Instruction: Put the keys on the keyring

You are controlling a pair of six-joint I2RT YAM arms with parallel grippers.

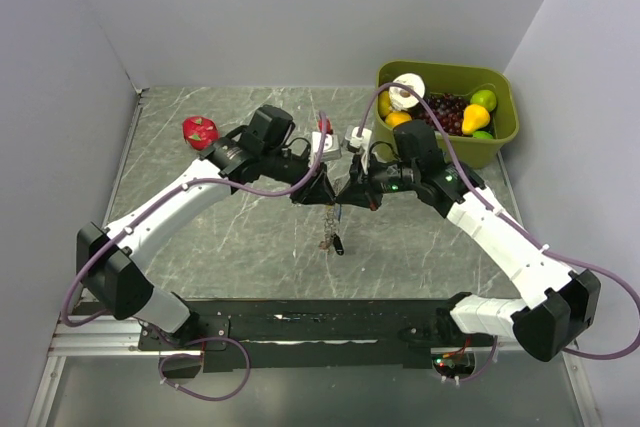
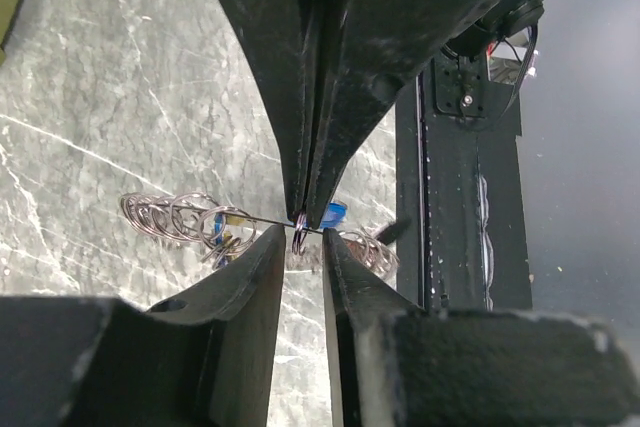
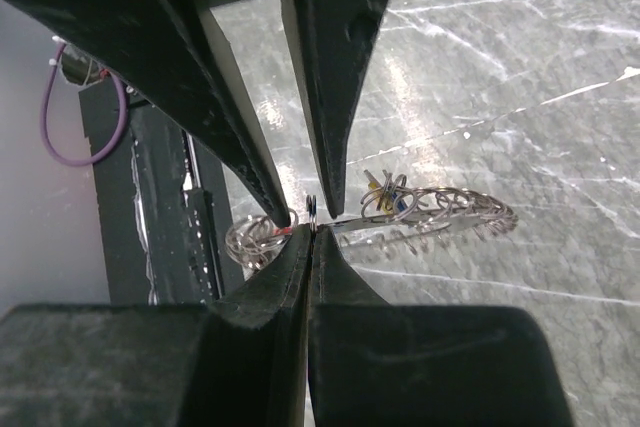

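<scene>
Grey marbled table (image 1: 240,247), plain grey walls (image 1: 300,7) on three sides. I logged the items outward from my end, each placed against the small ring (image 2: 300,238) at mid-table.

1. Black base rail (image 1: 330,325), nearest to me, well short of the small ring. The left arm (image 1: 170,207) and right arm (image 1: 500,237) rose from it and converged on the ring.
2. Black fob (image 1: 340,243), on my side of the small ring, just below it in the top view.
3. Right gripper (image 3: 311,237): fingers pressed fully together, the small ring nipped edge-on at their tips.
4. Left gripper (image 2: 304,239): fingers parted by a narrow gap, one on either side of the small ring. I saw neither touching it, and it held nothing.
5. Keyring (image 2: 170,217): a string of linked wire rings running out from both sides of the small ring and close behind it in the wrist views. I could not tell how it joined the ring.
6. Key (image 2: 334,212), with a blue tag head, just beside the small ring at the right gripper's tips. Any further keys were too small for me to pick out.
7. Red fruit (image 1: 200,131), beyond the small ring and well to its left.
8. Green bin (image 1: 500,144), beyond the small ring to its right, holding mixed fruit (image 1: 476,119).
</scene>
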